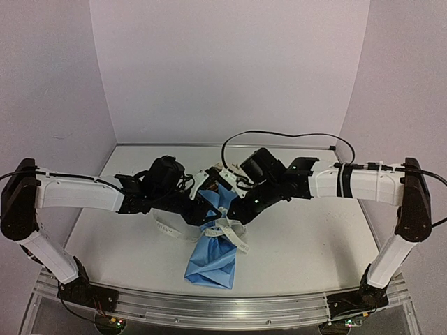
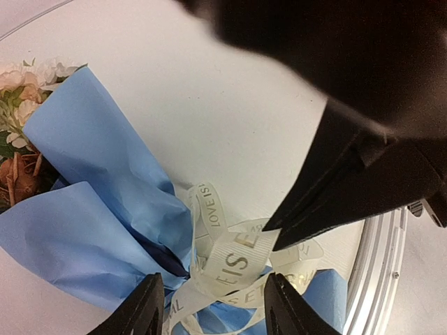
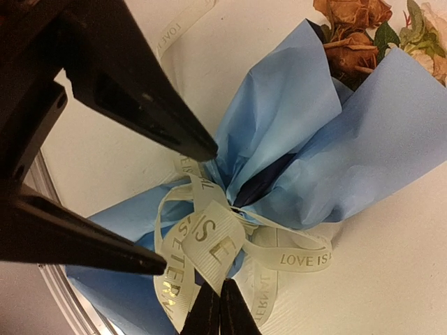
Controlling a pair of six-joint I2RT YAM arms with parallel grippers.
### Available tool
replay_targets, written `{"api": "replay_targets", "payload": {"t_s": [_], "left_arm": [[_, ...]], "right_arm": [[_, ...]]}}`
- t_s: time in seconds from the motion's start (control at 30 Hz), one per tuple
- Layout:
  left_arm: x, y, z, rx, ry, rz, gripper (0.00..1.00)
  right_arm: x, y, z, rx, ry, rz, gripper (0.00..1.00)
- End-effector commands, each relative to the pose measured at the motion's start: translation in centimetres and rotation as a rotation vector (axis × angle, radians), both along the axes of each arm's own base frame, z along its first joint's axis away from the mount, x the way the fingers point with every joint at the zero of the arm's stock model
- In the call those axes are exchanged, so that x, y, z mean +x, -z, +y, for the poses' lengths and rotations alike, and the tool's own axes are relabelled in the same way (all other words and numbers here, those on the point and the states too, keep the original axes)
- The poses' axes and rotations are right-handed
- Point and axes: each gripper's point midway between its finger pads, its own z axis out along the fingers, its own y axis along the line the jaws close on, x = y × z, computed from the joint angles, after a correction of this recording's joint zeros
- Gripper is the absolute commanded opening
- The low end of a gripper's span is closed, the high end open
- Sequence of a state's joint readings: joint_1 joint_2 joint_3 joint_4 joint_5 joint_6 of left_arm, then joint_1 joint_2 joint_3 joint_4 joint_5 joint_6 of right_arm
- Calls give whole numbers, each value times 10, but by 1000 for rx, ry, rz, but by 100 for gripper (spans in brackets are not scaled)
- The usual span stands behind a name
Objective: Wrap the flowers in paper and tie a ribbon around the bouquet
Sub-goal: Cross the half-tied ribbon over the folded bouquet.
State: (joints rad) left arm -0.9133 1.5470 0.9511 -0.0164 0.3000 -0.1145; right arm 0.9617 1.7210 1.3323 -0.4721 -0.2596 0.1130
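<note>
Your bouquet (image 1: 209, 259) lies on the bench (image 1: 314, 230) between both arms, ribbon (image 2: 234, 255) knotted round its waist; left fingers (image 2: 143, 310) stand apart astride the loops, placed to pinch; right fingers (image 3: 209, 310), pressed together, touch one loop, though you cannot tell whether they grip it.

Soft, even overhead light, faint shadows beside the paper (image 1: 209, 262), dark out-of-focus jaws in wrist views.

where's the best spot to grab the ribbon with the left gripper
Probably the ribbon by its strand printed LOVE IS, beside the knot. It lies on the bare table, clear of the paper, so come from above, jaws across its width.
</note>
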Motion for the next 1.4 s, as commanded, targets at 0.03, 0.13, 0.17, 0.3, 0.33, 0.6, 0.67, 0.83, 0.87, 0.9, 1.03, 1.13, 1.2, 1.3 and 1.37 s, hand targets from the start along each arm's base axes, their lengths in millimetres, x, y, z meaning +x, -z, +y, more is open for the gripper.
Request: {"api": "replay_targets", "payload": {"t_s": [0.03, 0.13, 0.17, 0.3, 0.33, 0.6, 0.67, 0.83, 0.87, 0.9, 1.03, 1.13, 1.2, 1.3, 1.37], "left_arm": [[15, -15, -16, -21, 33, -43, 49], [12, -10, -19, -21, 59, -28, 48], [12, -12, -19, -32, 64, -29, 48], [11, -15, -16, -98, 58, -22, 48], [11, -16, -15, -111, 60, -23, 47], [10, -13, -11, -145, 65, -4, 40], [10, -12, -10, -148, 63, -2, 38], [10, -7, -12, -147, 67, 16, 33], [10, -7, -12, -147, 66, 20, 32], [10, -6, -12, -146, 66, 24, 32], [11, -1, -9, -144, 42, 24, 32], [13, 2, -8, -144, 29, 28, 31], [14, 4, -7, -143, 15, 36, 31], [17, 6, -6, -144, -9, 40, 30], [18, 6, -6, -148, -15, 38, 27]], "right_arm": [[0, -15, 13, 42, -44, -43, 0], [1, -16, 14, 45, -36, -45, 0], [2, -15, 14, 48, -27, -46, 0], [6, -16, 20, 93, 1, -41, 0], [7, -16, 21, 105, 9, -39, 0], [11, -19, 28, 164, 45, -33, 0], [11, -19, 28, 167, 49, -32, 0], [11, -18, 26, 170, 58, -35, 0], [11, -17, 25, 170, 62, -37, 0], [11, -17, 25, 169, 66, -41, 0], [14, -18, 22, 174, 79, -58, 0], [14, -18, 22, 180, 82, -59, 0], [15, -18, 22, 182, 87, -62, 0], [15, -19, 22, 186, 88, -65, 0], [14, -19, 23, 189, 85, -59, 0]]}}
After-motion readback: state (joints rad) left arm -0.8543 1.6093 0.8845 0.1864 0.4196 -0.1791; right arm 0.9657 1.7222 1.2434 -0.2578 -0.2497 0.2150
